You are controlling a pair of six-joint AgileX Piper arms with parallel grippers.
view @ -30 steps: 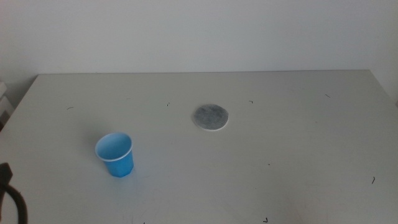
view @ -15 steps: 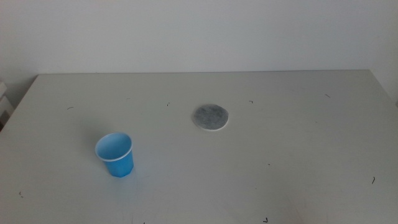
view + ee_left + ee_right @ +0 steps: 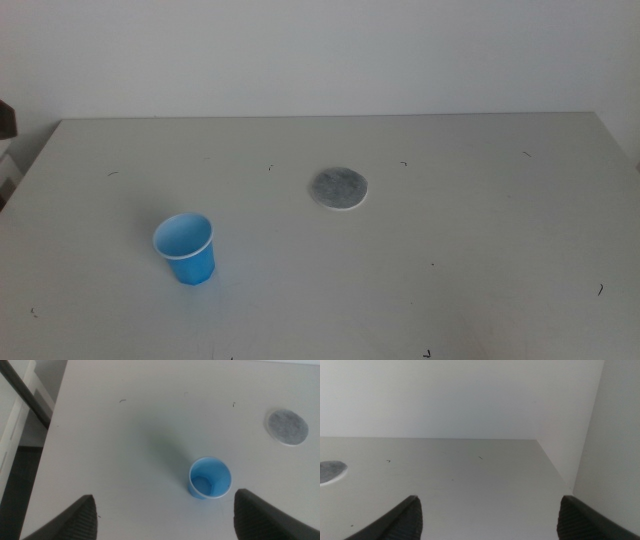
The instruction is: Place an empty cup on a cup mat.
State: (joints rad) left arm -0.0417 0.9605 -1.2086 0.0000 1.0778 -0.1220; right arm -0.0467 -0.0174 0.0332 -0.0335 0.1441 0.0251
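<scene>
Spanning the scene, the table (image 3: 480,250) holds the cup (image 3: 185,248) upright at near left, well apart from the cup mat (image 3: 337,188) lying flat near centre. High to the left of the cup hangs the left gripper (image 3: 162,515), jaws apart; the right gripper (image 3: 487,515), likewise spread, waits by the table's right side.

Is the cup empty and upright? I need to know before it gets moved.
Upright and empty: the cup stands on its base, mouth up, and the left wrist view shows its bare blue bottom.
</scene>
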